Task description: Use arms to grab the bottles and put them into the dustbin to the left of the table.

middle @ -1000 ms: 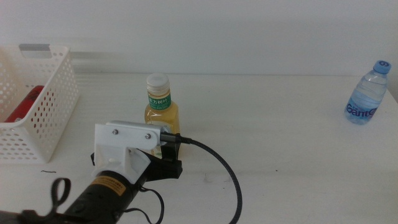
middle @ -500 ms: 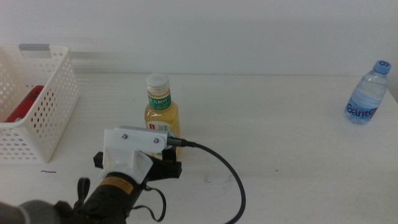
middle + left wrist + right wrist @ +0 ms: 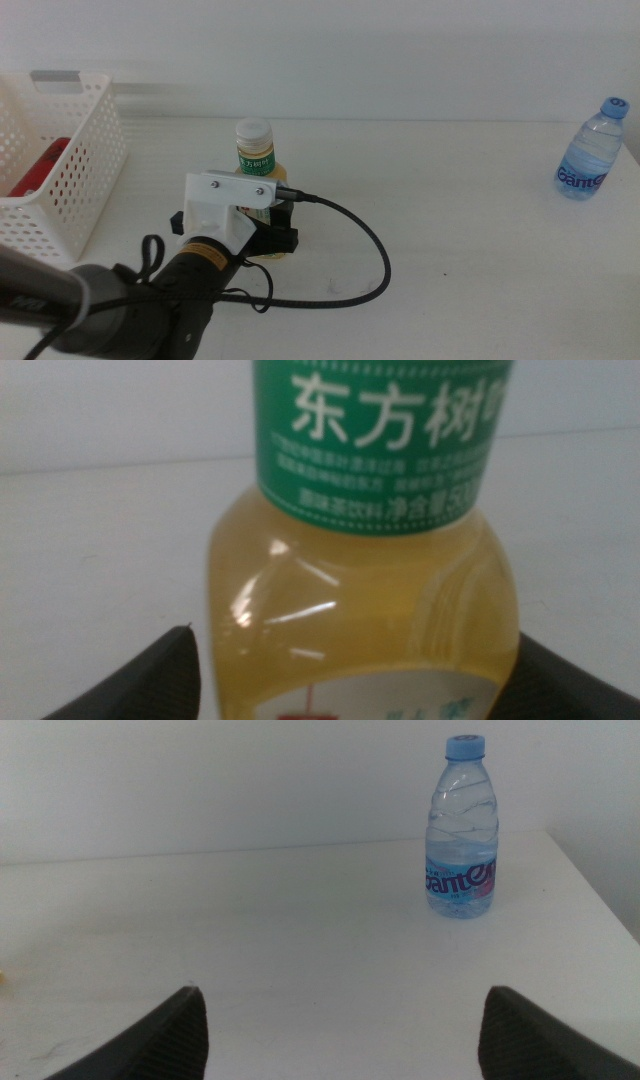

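Forward travel of the left arm is the change since a second ago: its white wrist housing has advanced from short of the tea bottle [image 3: 255,160] to right up against it, so that the lower body of the bottle is now hidden behind the left gripper [image 3: 262,238].

Middle view: the tea bottle stands upright near the middle of the table [image 3: 450,200], long axis vertical, white cap and green label showing above the housing. The dustbin [image 3: 70,180] stands at the table's left edge, with a red can [image 3: 40,165] already lying inside. The water bottle [image 3: 590,150] stands upright at the far right, well apart from the working arm. The right arm is out of this view.

Left wrist view: the tea bottle [image 3: 365,560] fills the frame, straight ahead of the left gripper [image 3: 360,690]. Both dark jaws stand apart, one on each side of the bottle's amber body; whether they touch it cannot be told. Judged from this, closing across the vertical axis is the next step.

Right wrist view: the right gripper [image 3: 335,1040] waits with jaws wide apart and nothing between them. The water bottle [image 3: 462,830] stands upright well ahead of it, which makes the right arm the nearer one for that bottle.
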You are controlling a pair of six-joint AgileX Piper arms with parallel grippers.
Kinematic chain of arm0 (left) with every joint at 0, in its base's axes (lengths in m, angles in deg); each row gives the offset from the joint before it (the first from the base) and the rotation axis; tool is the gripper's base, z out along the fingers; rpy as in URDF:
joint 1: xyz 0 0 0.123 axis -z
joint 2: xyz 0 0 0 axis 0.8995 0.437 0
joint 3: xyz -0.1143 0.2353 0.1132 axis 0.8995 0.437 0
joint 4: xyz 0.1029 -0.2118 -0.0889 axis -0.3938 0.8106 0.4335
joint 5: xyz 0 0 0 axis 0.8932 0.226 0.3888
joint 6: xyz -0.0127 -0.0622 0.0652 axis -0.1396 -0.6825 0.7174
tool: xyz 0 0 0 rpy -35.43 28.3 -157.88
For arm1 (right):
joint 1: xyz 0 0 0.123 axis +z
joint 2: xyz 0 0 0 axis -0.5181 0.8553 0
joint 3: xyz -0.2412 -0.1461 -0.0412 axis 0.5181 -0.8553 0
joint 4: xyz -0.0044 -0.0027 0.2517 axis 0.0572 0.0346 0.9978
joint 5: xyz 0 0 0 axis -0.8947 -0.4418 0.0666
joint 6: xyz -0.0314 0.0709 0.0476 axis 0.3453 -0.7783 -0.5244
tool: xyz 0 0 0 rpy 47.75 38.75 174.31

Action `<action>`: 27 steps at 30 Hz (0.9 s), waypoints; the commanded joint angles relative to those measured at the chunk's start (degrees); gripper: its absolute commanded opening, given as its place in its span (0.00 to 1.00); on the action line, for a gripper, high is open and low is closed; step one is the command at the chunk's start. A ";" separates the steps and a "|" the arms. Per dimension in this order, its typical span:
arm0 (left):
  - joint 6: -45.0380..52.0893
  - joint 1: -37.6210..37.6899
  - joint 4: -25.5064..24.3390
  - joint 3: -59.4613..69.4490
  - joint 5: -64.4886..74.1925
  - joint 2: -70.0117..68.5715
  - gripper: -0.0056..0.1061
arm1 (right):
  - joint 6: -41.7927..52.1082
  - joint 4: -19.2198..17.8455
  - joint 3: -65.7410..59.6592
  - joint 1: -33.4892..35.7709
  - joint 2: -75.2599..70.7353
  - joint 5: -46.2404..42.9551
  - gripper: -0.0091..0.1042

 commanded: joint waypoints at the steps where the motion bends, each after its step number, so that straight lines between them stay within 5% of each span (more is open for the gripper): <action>1: -1.23 -0.35 -0.97 -1.44 -0.11 1.80 0.89 | 0.46 -0.49 -0.19 -0.30 -0.27 -0.31 0.78; 15: 1.86 -0.38 2.39 -9.25 -6.08 14.34 0.84 | 0.46 -0.49 -0.19 -0.30 -0.27 -0.31 0.78; 18: 2.08 -0.38 3.49 -8.79 -6.60 14.34 0.66 | 0.46 -0.49 -0.19 -0.30 -0.27 -0.31 0.78; 23: 5.85 0.00 0.90 -5.36 -5.07 8.67 0.09 | 0.46 -0.49 -0.19 -0.30 -0.27 -0.31 0.78; 27: 7.96 0.08 3.86 -3.69 13.68 -3.27 0.03 | 0.46 -0.49 -0.19 -0.30 -0.27 -0.31 0.78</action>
